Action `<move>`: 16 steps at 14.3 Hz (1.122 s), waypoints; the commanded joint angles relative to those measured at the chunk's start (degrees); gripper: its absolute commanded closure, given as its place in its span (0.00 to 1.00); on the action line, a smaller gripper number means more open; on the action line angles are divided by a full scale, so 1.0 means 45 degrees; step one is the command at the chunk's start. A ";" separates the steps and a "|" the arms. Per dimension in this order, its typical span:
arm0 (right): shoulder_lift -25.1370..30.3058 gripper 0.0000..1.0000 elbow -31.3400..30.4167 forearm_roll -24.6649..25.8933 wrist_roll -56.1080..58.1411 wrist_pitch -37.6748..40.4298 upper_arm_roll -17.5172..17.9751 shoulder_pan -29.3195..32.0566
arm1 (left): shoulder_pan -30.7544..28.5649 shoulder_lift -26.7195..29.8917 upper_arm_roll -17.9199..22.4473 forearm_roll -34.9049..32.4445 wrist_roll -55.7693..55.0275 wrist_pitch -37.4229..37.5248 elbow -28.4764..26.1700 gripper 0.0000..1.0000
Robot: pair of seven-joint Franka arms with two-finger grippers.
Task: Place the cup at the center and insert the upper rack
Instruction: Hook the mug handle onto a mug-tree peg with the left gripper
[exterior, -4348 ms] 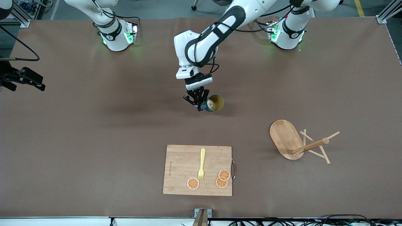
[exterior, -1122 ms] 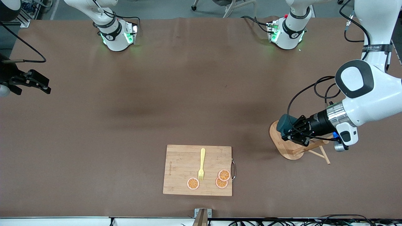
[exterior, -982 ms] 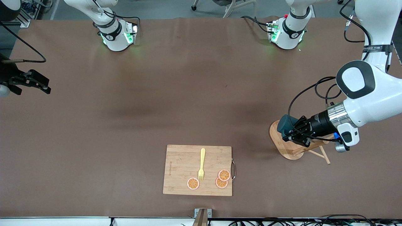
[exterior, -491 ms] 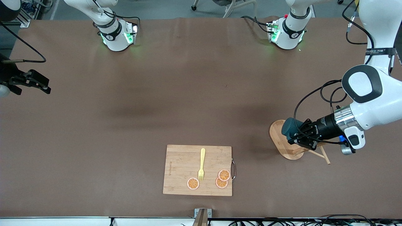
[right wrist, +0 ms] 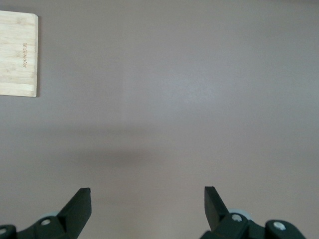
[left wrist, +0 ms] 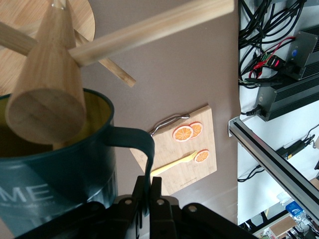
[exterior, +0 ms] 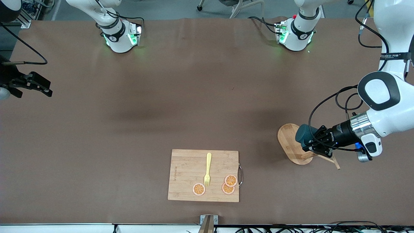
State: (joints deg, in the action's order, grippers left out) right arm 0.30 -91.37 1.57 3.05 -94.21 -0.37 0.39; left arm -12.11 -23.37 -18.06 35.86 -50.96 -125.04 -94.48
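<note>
Both grippers differ: left gripper (exterior: 311, 144) clamps the cup (exterior: 303, 134) handle over the mug tree (exterior: 296, 149); right gripper (right wrist: 147, 199) waits, spread wide

The rack's post (left wrist: 47, 94) blocks the cup's (left wrist: 55, 164) mouth; crossing pegs (left wrist: 149, 30) crowd the left gripper (left wrist: 149, 191), a cutting board lies elsewhere.

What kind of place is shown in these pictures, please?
Most likely a robotics lab set up for kitchen-style tasks. Two arm bases are fixed on a brown-covered table, power supplies and cables sit by its aluminium frame, and the props are household ones: a cutting board and a mug tree.
</note>
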 commanded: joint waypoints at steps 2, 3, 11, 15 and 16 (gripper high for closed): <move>0.0070 0.00 -0.0067 0.0042 -0.0033 0.0017 0.0024 0.0011 | -0.0120 -0.0158 -0.0049 0.0273 0.0289 0.0071 0.0272 0.91; 0.0070 0.00 -0.0067 0.0042 -0.0033 0.0017 0.0024 0.0011 | -0.0120 -0.0158 -0.0049 0.0273 0.0289 0.0051 0.0292 0.86; 0.0070 0.00 -0.0067 0.0042 -0.0033 0.0017 0.0024 0.0011 | -0.0120 -0.0119 -0.0030 0.0059 0.0230 0.0012 0.0837 0.00; 0.0070 0.00 -0.0067 0.0042 -0.0033 0.0036 0.0024 0.0030 | -0.0120 -0.0002 0.0029 -0.0640 0.0133 0.0012 0.1305 0.00; 0.0070 0.00 -0.0067 0.0042 -0.0033 0.0036 0.0024 0.0030 | -0.0120 0.0075 0.0010 -0.1244 0.0094 0.0012 0.1424 0.00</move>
State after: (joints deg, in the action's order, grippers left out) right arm 0.30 -91.37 1.57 3.05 -94.16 -0.37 0.39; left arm -12.35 -23.58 -17.80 33.71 -50.72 -125.25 -89.80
